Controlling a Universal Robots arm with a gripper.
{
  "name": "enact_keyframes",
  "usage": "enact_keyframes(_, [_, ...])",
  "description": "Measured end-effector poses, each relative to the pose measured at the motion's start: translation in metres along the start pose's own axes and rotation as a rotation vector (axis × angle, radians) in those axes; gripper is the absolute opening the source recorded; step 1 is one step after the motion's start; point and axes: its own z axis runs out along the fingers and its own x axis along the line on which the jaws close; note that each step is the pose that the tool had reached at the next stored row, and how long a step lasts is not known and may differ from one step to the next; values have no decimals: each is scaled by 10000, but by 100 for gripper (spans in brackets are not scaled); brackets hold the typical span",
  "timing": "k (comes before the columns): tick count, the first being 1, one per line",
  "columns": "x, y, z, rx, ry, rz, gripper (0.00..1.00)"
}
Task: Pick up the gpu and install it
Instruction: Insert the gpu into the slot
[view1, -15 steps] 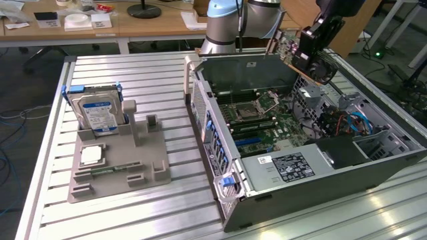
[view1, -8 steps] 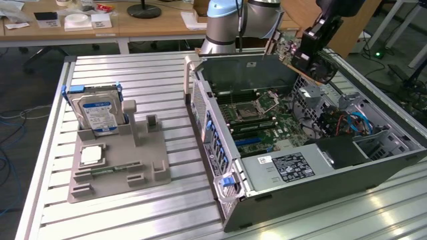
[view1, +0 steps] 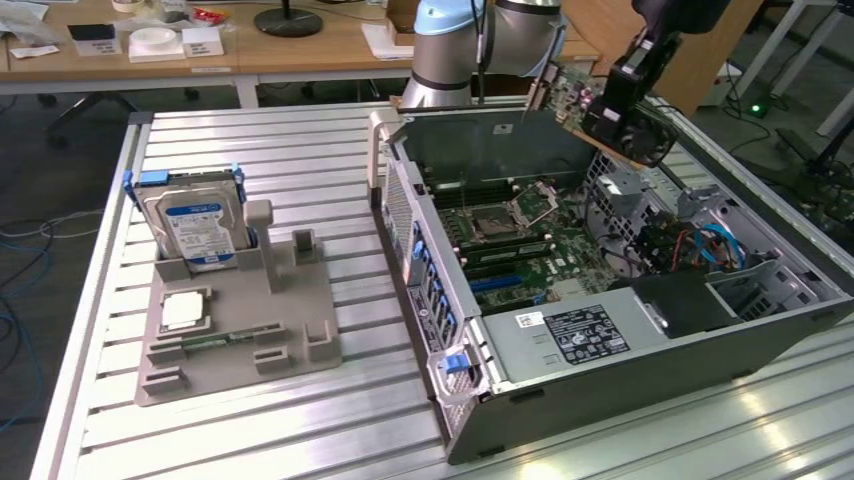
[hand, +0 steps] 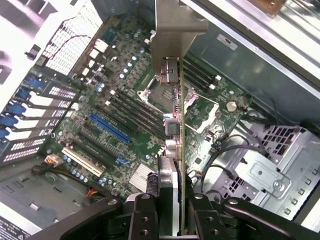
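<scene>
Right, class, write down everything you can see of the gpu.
The gpu is a thin flat card. One face is green-brown circuit board, the other a black cooler, and a silver bracket sits at the end far from the gripper. The gripper clamps it edge-on, tilted in the air above the open computer case and its motherboard. It seems to touch nothing else.

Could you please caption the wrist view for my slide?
Black gripper holds the thin green gpu with silver bracket edge-on over the green motherboard.
</scene>
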Motion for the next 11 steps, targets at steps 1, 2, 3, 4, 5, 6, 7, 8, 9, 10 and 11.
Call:
enact_keyframes(1, [0, 0, 0, 0, 5, -84, 28])
enact_keyframes(2, [0, 0, 0, -1, 10, -167, 28])
enact_keyframes(3, [0, 0, 0, -1, 15, -251, 28])
enact_keyframes(4, [0, 0, 0, -1, 19, -334, 28])
enact_keyframes(5, [0, 0, 0, -2, 24, -418, 28])
enact_keyframes(6, [0, 0, 0, -2, 30, -507, 28])
enact_keyframes(7, [0, 0, 0, -2, 34, -591, 28])
enact_keyframes(8, [0, 0, 0, -3, 39, -675, 28])
enact_keyframes(9, [0, 0, 0, -3, 44, -758, 28])
enact_keyframes(10, [0, 0, 0, -4, 49, -842, 28])
enact_keyframes(11, [0, 0, 0, -4, 53, -925, 28])
